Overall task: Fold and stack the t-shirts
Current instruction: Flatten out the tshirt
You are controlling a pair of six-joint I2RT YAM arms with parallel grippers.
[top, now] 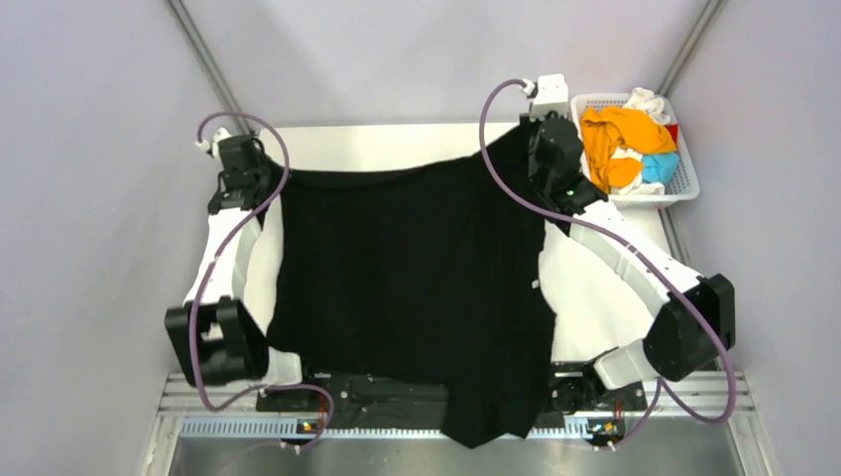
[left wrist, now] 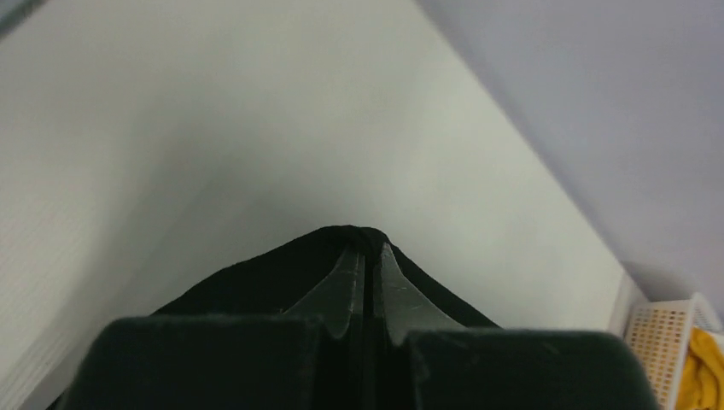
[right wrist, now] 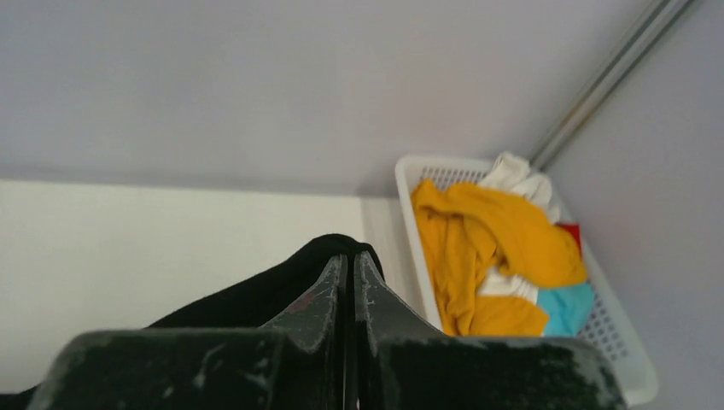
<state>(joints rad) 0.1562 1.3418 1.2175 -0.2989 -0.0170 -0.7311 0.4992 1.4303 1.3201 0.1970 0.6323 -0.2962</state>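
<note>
A large black t-shirt point(top: 417, 268) hangs stretched between my two grippers over the white table point(top: 397, 144), its lower end draped over the near edge. My left gripper point(top: 260, 180) is shut on its far left corner; in the left wrist view black cloth point(left wrist: 282, 265) bulges past the closed fingertips point(left wrist: 352, 265). My right gripper point(top: 536, 134) is shut on its far right corner, held up a little; black cloth point(right wrist: 282, 286) wraps the closed tips in the right wrist view. Orange point(top: 620, 139), white, light blue and red shirts lie in the basket.
A white plastic lattice basket point(top: 686, 180) stands at the far right corner of the table, also in the right wrist view point(right wrist: 619, 363). Grey walls close in on the left, right and back. A metal rail runs along the near edge.
</note>
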